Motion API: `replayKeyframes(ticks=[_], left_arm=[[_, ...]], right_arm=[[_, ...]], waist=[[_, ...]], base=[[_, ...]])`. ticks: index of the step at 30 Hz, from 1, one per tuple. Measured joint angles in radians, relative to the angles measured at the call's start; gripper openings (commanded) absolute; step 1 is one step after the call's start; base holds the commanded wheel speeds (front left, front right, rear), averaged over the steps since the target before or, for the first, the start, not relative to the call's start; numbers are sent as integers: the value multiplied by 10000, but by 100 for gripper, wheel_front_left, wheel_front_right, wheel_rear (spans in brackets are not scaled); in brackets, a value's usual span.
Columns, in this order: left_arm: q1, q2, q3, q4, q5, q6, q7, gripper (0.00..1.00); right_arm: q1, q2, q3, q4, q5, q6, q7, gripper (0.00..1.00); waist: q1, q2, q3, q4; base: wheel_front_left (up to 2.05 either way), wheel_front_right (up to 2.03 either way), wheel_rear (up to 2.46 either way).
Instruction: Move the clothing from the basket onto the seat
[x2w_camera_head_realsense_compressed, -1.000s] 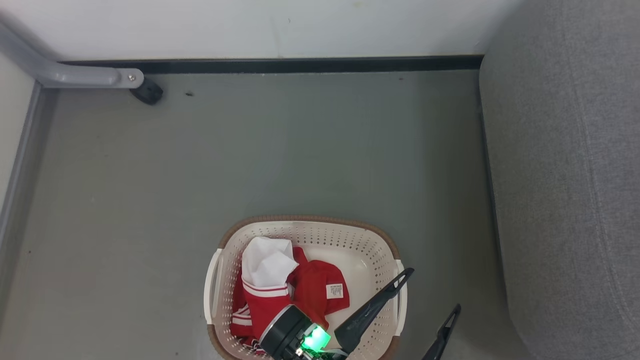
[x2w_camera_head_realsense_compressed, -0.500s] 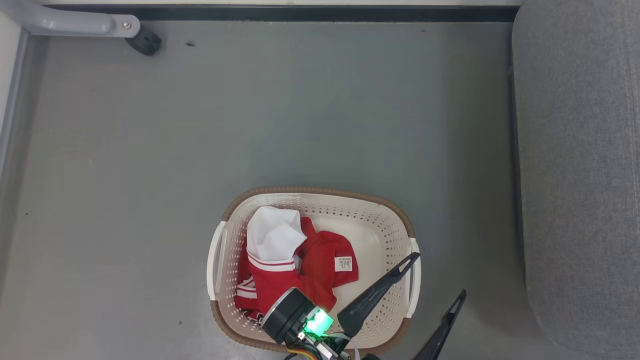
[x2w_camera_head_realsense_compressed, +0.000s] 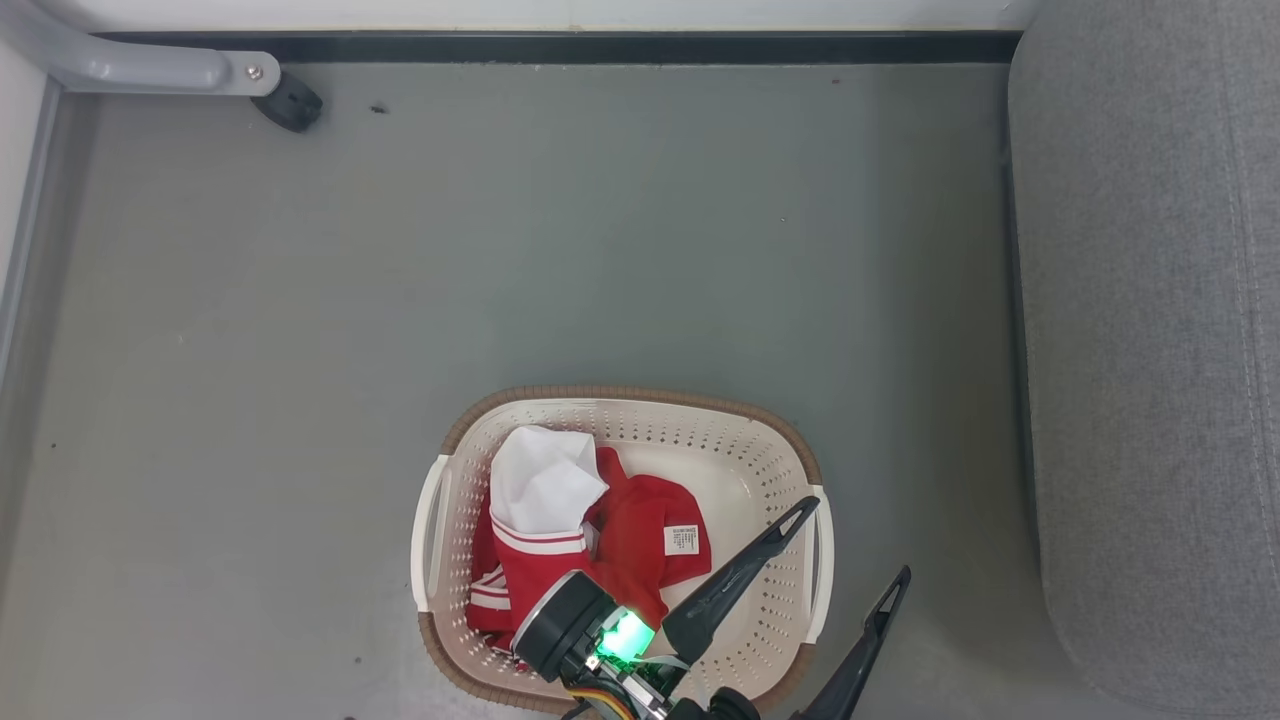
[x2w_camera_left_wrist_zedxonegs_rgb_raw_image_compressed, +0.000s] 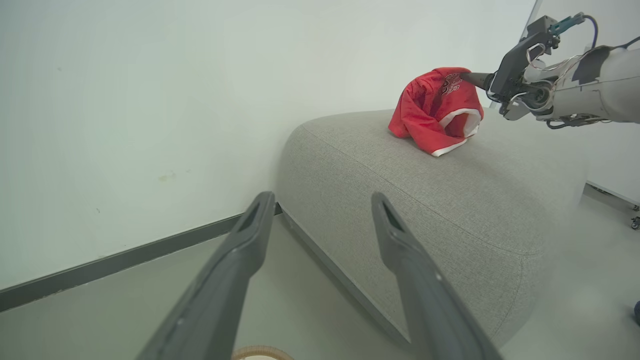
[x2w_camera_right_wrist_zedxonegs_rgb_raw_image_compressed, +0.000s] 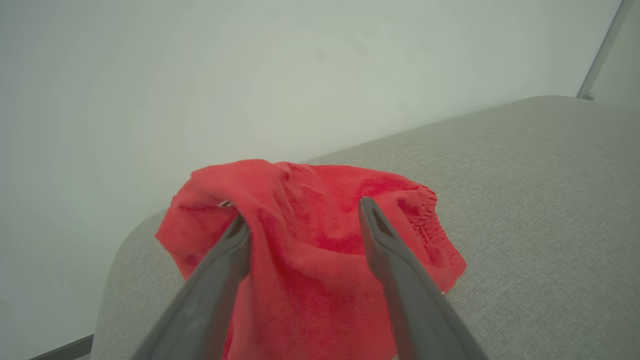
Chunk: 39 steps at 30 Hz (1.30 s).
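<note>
The basket (x2w_camera_head_realsense_compressed: 620, 393) stands on the grey floor, holding red clothing (x2w_camera_head_realsense_compressed: 630, 540) with striped hems and a white piece (x2w_camera_head_realsense_compressed: 540, 480). My left gripper (x2w_camera_head_realsense_compressed: 853, 545) hovers open over the basket's right edge; its fingers (x2w_camera_left_wrist_zedxonegs_rgb_raw_image_compressed: 322, 200) point toward the seat (x2w_camera_left_wrist_zedxonegs_rgb_raw_image_compressed: 450, 190) with nothing between them. One red garment (x2w_camera_left_wrist_zedxonegs_rgb_raw_image_compressed: 430, 110) with white trim lies bunched on the seat. My right gripper (x2w_camera_left_wrist_zedxonegs_rgb_raw_image_compressed: 467, 77) sits at that garment's top. From the right wrist, its fingers (x2w_camera_right_wrist_zedxonegs_rgb_raw_image_compressed: 303, 215) stand wide apart, the red garment (x2w_camera_right_wrist_zedxonegs_rgb_raw_image_compressed: 320, 240) behind them and lapping the left tip.
The seat (x2w_camera_head_realsense_compressed: 1150, 350) fills the right side, a strip of floor between it and the basket. A grey metal leg with a black caster (x2w_camera_head_realsense_compressed: 290, 100) stands at the far left by the wall's black skirting (x2w_camera_head_realsense_compressed: 600, 45). The basket's brown rim (x2w_camera_left_wrist_zedxonegs_rgb_raw_image_compressed: 260, 352) lies just below my left fingers.
The head camera has tilted, shifting the whole picture up and then slightly back. The basket, its clothing and my left gripper keep their places relative to each other.
</note>
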Motion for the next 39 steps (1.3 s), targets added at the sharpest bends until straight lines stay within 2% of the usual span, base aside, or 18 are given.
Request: replayKeyframes(ticks=[6,15,22,31,39], left_arm=[[-4,-2,31,77,-25,0,-2,100],[-1,-6,242,255,-128,0,-2,100],[62,-10,355,378,-201,0,-2,100],[521,-13,915,878,-472,0,-2,100],[1053,-13,1310,1103,-633,0,-2,100]], right_arm=[[303,115,276,159,209,2,-2,100],[1067,802,865,201,397,2,0,100],[1708,1097,945,-111,454,0,0,100],[2199,1300,648,-1797,-58,2,0,100],[3304,1996,393,-3367,-755,0,0,100]], waist=[[0,0,-127,-50],[0,0,-510,-130],[0,0,-982,-184],[0,-1,-1746,-263],[-1,-1,-2587,-260]], base=[[0,0,0],[0,0,0],[0,0,0],[0,0,0],[0,0,0]])
